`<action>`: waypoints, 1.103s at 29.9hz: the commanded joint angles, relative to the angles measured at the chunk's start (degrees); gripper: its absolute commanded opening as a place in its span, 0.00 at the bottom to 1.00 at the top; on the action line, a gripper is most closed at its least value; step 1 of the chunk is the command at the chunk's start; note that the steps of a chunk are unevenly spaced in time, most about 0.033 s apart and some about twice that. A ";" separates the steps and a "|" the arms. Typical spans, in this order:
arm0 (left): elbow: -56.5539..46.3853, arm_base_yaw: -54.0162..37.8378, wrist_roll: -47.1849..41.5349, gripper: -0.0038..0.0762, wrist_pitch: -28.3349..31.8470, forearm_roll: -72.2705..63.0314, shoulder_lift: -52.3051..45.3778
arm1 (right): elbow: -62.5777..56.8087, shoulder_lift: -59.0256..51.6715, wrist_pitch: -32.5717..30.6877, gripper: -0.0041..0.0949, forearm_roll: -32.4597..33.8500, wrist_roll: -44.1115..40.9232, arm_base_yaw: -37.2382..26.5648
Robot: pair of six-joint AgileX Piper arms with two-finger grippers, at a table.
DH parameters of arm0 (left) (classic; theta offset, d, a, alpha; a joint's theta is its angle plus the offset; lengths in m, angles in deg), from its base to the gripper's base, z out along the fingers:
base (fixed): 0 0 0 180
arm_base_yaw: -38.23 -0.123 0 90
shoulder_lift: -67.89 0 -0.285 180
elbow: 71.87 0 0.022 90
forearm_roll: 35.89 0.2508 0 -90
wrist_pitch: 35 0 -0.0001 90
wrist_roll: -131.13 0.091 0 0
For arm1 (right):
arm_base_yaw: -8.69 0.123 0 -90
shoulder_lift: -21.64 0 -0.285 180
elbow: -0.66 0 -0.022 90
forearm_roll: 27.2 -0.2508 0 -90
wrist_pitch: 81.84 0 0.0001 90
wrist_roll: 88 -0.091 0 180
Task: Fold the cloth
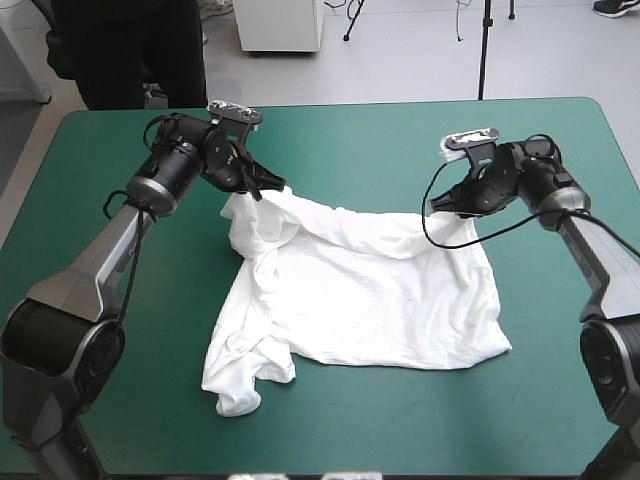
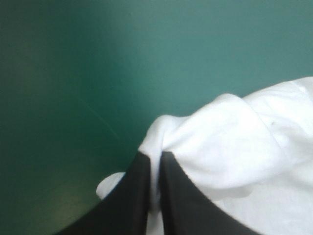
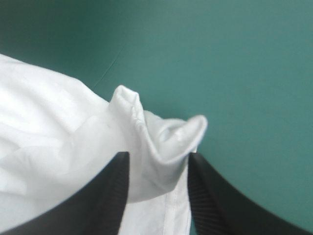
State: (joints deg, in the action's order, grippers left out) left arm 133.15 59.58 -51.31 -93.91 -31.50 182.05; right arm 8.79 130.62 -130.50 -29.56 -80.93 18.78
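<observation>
The shirt point(image 1: 370, 300) lies spread over the middle of the teal-green surface point(image 1: 400, 140), mostly flat and wrinkled. Its body reaches toward the near edge. One sleeve point(image 1: 240, 385) is bunched into a loose lump at the near-left of the cloth.

The left claw point(image 1: 265, 188) is at the shirt's far-left corner, toward the far-left of the surface. Its black fingers point(image 2: 139, 186) are all but closed, with a thin fold of white cloth pinched between them. That corner is pulled up off the surface into a peak, and the cloth drapes down from it.

The right claw point(image 1: 438, 205) is at the shirt's far-right corner, toward the right edge. Its fingers point(image 3: 115, 191) stand partly apart, one on either side of a raised, curled fold of cloth that sticks up just ahead of the tips. I cannot tell whether the fingers press on that fold.

Between the two claws, the shirt's far edge runs roughly along the far edge of the surface, well short of it.
</observation>
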 commanded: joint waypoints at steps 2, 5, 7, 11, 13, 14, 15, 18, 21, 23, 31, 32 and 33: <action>1.58 -0.75 2.02 0.37 1.51 -3.29 -2.04 | 4.32 -2.46 1.71 0.72 1.64 0.20 -0.29; 3.05 -0.79 3.84 0.61 -1.38 -2.51 -2.15 | 7.96 -2.57 -1.63 0.73 3.56 0.08 -0.29; 4.74 -0.79 3.84 0.71 -4.94 -2.28 -2.78 | 11.01 -3.17 -5.41 0.72 4.74 0.08 -0.29; 4.85 -0.79 3.84 0.72 -8.84 -2.76 -7.93 | 13.70 -6.70 -12.27 0.72 4.84 0.08 -0.29; 3.92 -0.79 3.84 0.72 -10.46 -2.88 -11.69 | 13.70 -9.47 -15.18 0.72 4.96 0.08 -0.29; 3.02 -0.79 3.84 0.72 -11.13 -2.88 -14.01 | 13.70 -10.90 -16.33 0.72 5.06 0.08 -0.29; 1.90 -0.79 3.84 0.72 -11.79 -2.88 -16.35 | 13.70 -12.32 -17.17 0.72 5.06 0.08 -0.29; -1.57 -0.79 3.02 0.72 -14.23 -2.88 -22.48 | 13.70 -16.10 -18.97 0.72 4.79 -0.66 -0.29; -4.85 -0.79 1.96 0.72 -14.94 -3.32 -27.92 | 13.70 -19.39 -20.55 0.72 4.43 -2.10 -0.29; -7.60 -0.79 1.54 0.72 -14.94 -3.68 -30.78 | 13.70 -21.61 -21.55 0.72 3.85 -2.48 -0.29; -24.51 -0.79 -0.59 0.70 -14.94 -6.63 -35.84 | 2.89 -32.35 -21.57 0.72 1.60 -3.65 -0.29; -26.87 -0.79 -0.81 0.70 -14.94 -6.63 -35.84 | 1.21 -33.51 -21.57 0.72 1.60 -4.09 -0.29; -28.74 -0.79 -0.81 0.70 -14.75 -6.63 -35.84 | -0.85 -34.92 -21.57 0.72 1.60 -4.53 -0.29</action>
State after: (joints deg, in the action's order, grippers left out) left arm 108.05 58.76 -51.11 -106.72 -37.22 147.82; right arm 10.65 100.02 -153.45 -27.87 -84.66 18.78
